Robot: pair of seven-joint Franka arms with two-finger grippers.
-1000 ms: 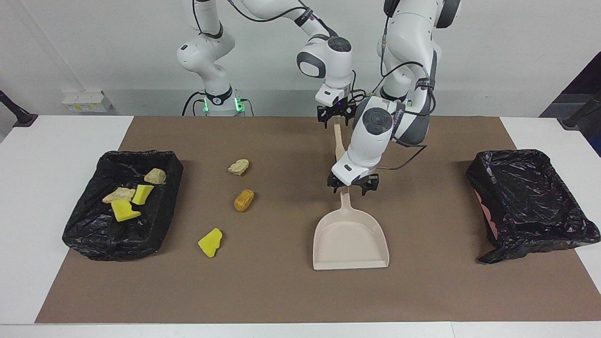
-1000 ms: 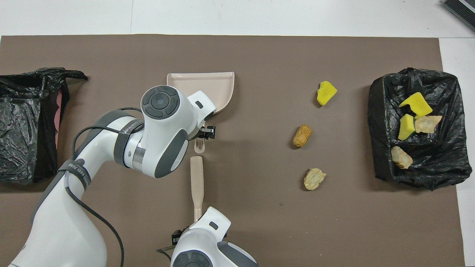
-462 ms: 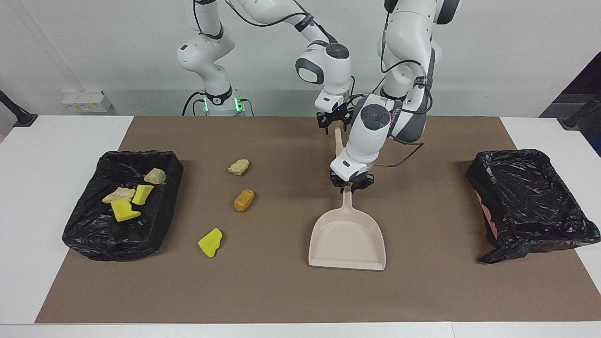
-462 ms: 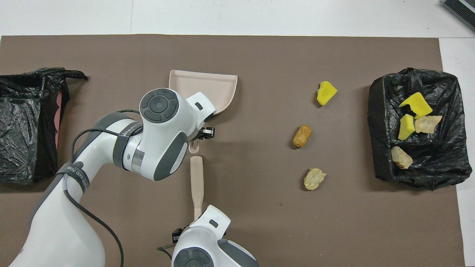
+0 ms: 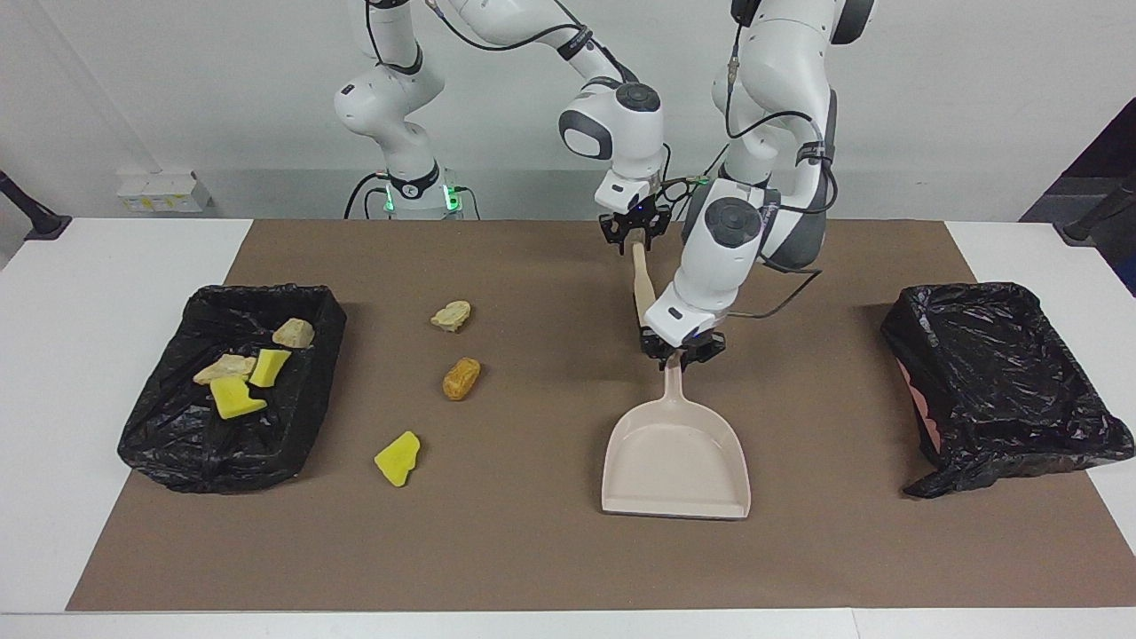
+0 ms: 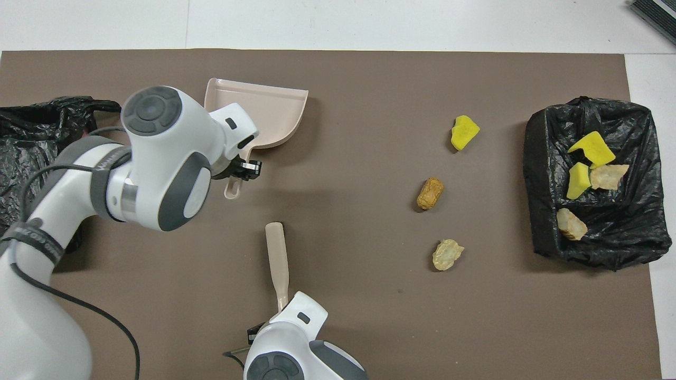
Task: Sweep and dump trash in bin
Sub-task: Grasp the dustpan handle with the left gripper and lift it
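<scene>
My left gripper (image 5: 682, 355) is shut on the handle of the beige dustpan (image 5: 676, 461), whose pan points away from the robots; the pair also shows in the overhead view (image 6: 259, 113). My right gripper (image 5: 632, 236) is shut on the thin end of the beige brush (image 5: 640, 284), close to the robots, and the brush (image 6: 278, 256) slants down toward the mat. Three pieces of trash lie loose on the mat: a yellow chunk (image 5: 398, 458), a brown lump (image 5: 461, 378) and a tan lump (image 5: 451, 315). Several more lie in the black-lined bin (image 5: 177, 444).
The bin holding the trash stands at the right arm's end of the table (image 6: 544, 221). A second black-lined bin (image 5: 994, 382) stands at the left arm's end. A brown mat (image 5: 532, 550) covers the table's middle.
My left gripper has carried the dustpan toward the left arm's end of the table, away from the brush. The right gripper, the brush and the trash have hardly moved.
</scene>
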